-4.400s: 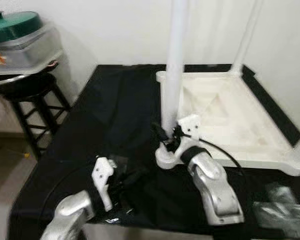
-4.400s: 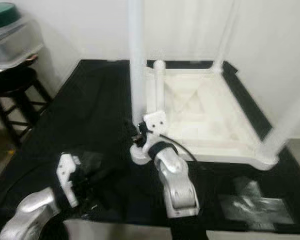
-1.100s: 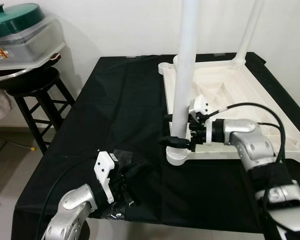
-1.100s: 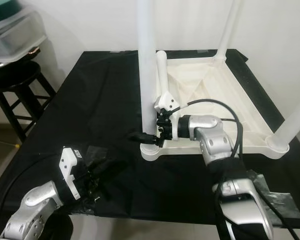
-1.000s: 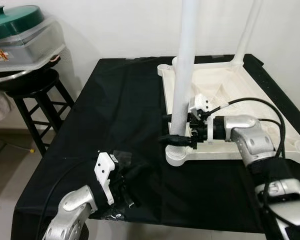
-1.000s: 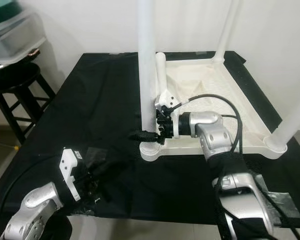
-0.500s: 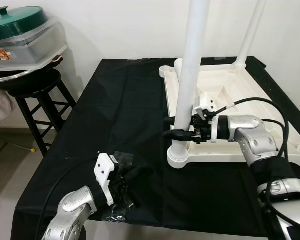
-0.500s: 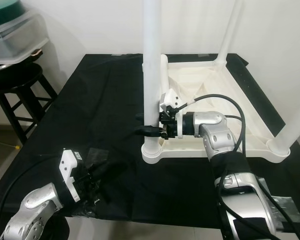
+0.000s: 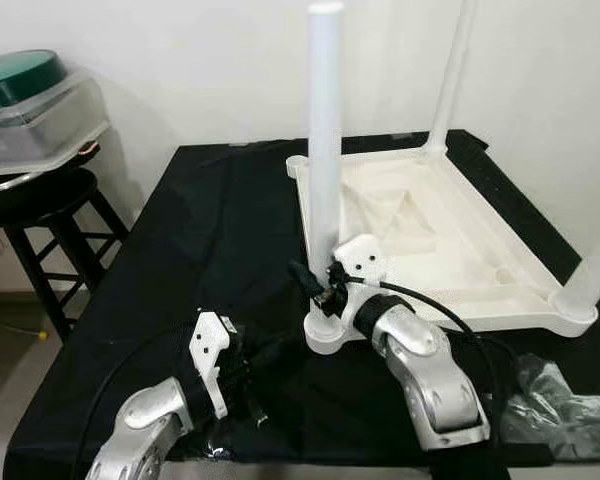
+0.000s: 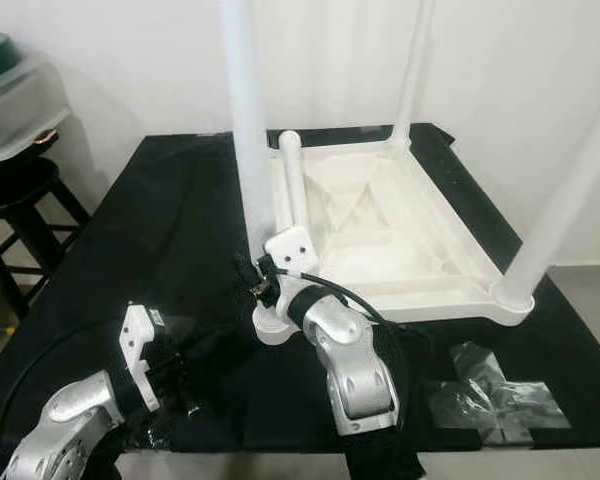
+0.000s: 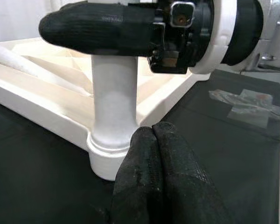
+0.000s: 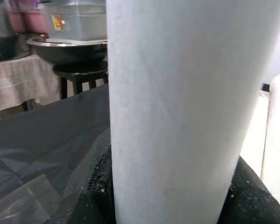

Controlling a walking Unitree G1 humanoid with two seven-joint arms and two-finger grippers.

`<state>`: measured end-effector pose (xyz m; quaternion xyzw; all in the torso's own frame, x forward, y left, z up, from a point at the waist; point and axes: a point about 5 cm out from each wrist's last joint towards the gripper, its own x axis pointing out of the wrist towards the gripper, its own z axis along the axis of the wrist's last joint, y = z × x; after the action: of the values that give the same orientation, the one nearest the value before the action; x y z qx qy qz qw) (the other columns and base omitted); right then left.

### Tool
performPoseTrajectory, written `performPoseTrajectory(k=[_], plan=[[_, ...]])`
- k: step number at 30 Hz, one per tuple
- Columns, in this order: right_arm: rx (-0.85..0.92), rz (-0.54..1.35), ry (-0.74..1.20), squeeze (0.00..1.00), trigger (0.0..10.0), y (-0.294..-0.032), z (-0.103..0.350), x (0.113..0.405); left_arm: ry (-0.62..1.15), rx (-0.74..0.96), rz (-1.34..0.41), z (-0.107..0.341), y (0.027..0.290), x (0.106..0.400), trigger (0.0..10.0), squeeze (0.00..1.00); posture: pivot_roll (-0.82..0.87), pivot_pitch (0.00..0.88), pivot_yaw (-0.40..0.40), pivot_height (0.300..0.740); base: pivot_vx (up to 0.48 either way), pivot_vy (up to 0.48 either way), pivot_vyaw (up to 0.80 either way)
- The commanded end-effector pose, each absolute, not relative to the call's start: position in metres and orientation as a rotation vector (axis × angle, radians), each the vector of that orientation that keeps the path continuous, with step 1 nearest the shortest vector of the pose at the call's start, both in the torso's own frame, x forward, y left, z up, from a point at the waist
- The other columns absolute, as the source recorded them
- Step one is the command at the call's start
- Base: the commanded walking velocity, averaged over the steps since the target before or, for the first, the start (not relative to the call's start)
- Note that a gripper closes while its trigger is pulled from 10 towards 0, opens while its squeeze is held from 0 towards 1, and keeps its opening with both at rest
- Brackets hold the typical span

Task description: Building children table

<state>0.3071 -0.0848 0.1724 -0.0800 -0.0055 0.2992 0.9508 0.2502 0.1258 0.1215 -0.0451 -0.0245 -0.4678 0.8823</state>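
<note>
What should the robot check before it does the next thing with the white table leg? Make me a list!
1. Right gripper around the near leg, low by the socket: ok.
2. Near leg standing upright in its corner socket: ok.
3. Leg pushed fully home in the socket: cannot tell.
4. Left gripper shut and off the leg, resting on the black cloth: ok.
5. Upturned tabletop lying flat on the cloth: ok.
6. Far left corner has its leg: not ok, the socket is empty.
</note>
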Motion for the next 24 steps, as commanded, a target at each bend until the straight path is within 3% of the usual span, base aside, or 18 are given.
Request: performPoseTrajectory(k=[1, 2, 10, 11, 12, 13, 14, 18, 23, 24], plan=[[-0.211, 0.586, 0.258, 0.0, 10.0, -0.098, 0.125, 0.303, -0.033, -0.103, -0.955, 0.117, 0.128, 0.249, 10.0, 0.0, -0.02, 0.112, 0.053, 0.74, 0.0, 0.0, 0.0], [-0.202, 0.627, 0.252, 1.0, 10.0, -0.096, 0.13, 0.305, -0.034, -0.104, -0.951, 0.117, 0.128, 0.248, 10.0, 0.0, -0.01, 0.11, 0.05, 0.74, 0.0, 0.0, 0.0], [-0.223, 0.771, 0.14, 1.0, 10.0, -0.088, 0.164, 0.311, -0.031, -0.105, -0.96, 0.116, 0.127, 0.248, 10.0, 0.0, -0.01, 0.101, 0.051, 0.74, 0.0, 0.0, 0.0], [-0.252, 0.854, 0.096, 0.94, 10.0, -0.089, 0.173, 0.314, -0.031, -0.105, -0.961, 0.116, 0.126, 0.248, 10.0, 0.0, -0.01, 0.1, 0.051, 0.74, 0.0, 0.0, 0.0], [-0.3, 0.922, 0.055, 0.25, 10.0, -0.091, 0.181, 0.318, -0.032, -0.104, -0.961, 0.117, 0.126, 0.249, 10.0, 0.0, -0.01, 0.099, 0.051, 0.74, 0.0, 0.0, 0.0], [-0.3, 0.922, 0.055, 0.25, 10.0, -0.091, 0.181, 0.318, -0.032, -0.104, -0.961, 0.117, 0.126, 0.249, 10.0, 0.0, -0.01, 0.099, 0.051, 0.74, 0.0, 0.0, 0.0], [-0.324, 0.987, 0.03, 0.03, 10.0, -0.094, 0.187, 0.321, -0.034, -0.103, -0.959, 0.117, 0.126, 0.249, 10.0, 0.0, -0.01, 0.099, 0.051, 0.74, 0.0, 0.0, 0.0], [-0.342, 1.119, 0.028, 0.0, 10.0, -0.108, 0.201, 0.333, -0.039, -0.096, -0.951, 0.117, 0.124, 0.25, 10.0, 0.0, 0.01, 0.094, 0.041, 0.74, 0.0, 0.0, 0.0], [-0.328, 1.156, 0.041, 0.0, 10.0, -0.116, 0.209, 0.345, -0.04, -0.095, -0.95, 0.117, 0.124, 0.249, 10.0, 0.0, 0.01, 0.094, 0.038, 0.74, 0.0, 0.0, 0.0], [-0.314, 1.162, 0.04, 0.0, 7.3, -0.118, 0.211, 0.348, -0.04, -0.095, -0.95, 0.117, 0.123, 0.249, 10.0, 0.0, 0.01, 0.094, 0.038, 0.74, 0.0, 0.0, 0.0]])
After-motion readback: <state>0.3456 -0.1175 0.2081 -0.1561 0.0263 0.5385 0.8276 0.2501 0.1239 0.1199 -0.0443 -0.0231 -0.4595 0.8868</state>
